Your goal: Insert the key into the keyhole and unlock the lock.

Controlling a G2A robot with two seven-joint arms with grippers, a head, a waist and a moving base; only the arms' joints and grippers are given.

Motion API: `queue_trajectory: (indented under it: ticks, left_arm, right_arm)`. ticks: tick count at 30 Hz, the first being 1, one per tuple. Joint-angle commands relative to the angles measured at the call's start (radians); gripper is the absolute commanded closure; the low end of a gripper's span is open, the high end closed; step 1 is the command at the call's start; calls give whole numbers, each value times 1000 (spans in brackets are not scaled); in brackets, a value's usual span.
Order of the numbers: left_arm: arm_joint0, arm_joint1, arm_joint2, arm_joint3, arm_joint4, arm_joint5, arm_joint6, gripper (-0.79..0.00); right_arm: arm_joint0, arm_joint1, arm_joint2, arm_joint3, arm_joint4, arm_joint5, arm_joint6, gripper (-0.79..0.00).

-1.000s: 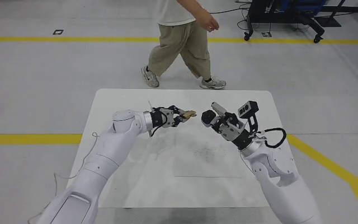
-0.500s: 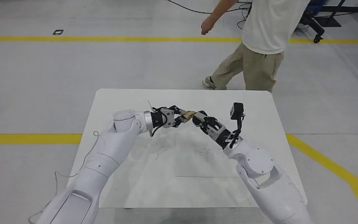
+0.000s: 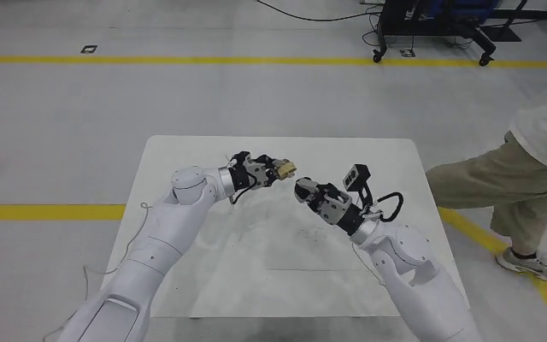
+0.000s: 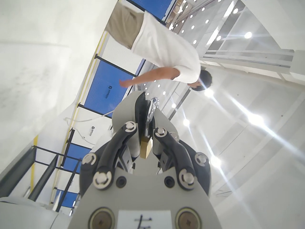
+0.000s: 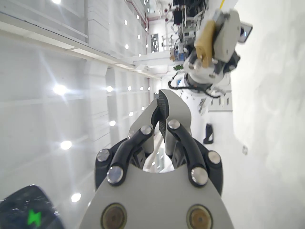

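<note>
A brass padlock with a silver shackle hangs above the far middle of the white table. My left gripper is shut on it, and its silver shackle sits between the fingers. The right wrist view shows the padlock from farther off, keyhole end turned toward that camera. My right gripper hovers a short gap nearer and to the right of the padlock, not touching it. Its black pads are pressed together. I cannot make out a key between them.
The white table has a scuffed grey patch near its middle, under the right arm. Both arms are held above the tabletop. Grey floor with yellow lines surrounds the table.
The right gripper went up against the padlock half a second ago and has now backed away toward the near right. The left gripper turned the padlock slightly.
</note>
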Motion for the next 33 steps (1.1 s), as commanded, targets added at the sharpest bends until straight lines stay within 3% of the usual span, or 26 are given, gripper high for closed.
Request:
queue_trajectory:
  ticks: [1, 5, 12, 21, 25, 29, 33]
  left_arm:
    - [9, 2, -4, -18, 21, -32, 0, 0]
    - [24, 6, -10, -42, 41, -70, -15, 0]
    - [37, 10, -20, -61, 59, -92, -33, 0]
    - [43, 12, -26, -73, 70, -95, -50, 0]
    - [42, 11, -28, -73, 69, -93, -54, 0]
    - [42, 10, -26, -74, 72, -93, -57, 0]
    - [41, 10, -24, -73, 80, -95, -55, 0]
  right_arm:
    - [21, 0, -2, 41, 86, 64, 75, -299]
    - [65, -5, -26, 109, 161, 111, 131, -299]
    - [124, -16, -73, 188, 197, 133, 125, -274]
    - [139, -18, -65, 212, 188, 102, 84, -265]
    - [129, -15, -52, 203, 175, 92, 74, -197]
    - [128, -16, -51, 201, 171, 90, 61, -80]
    - [129, -16, -53, 196, 150, 75, 39, -46]
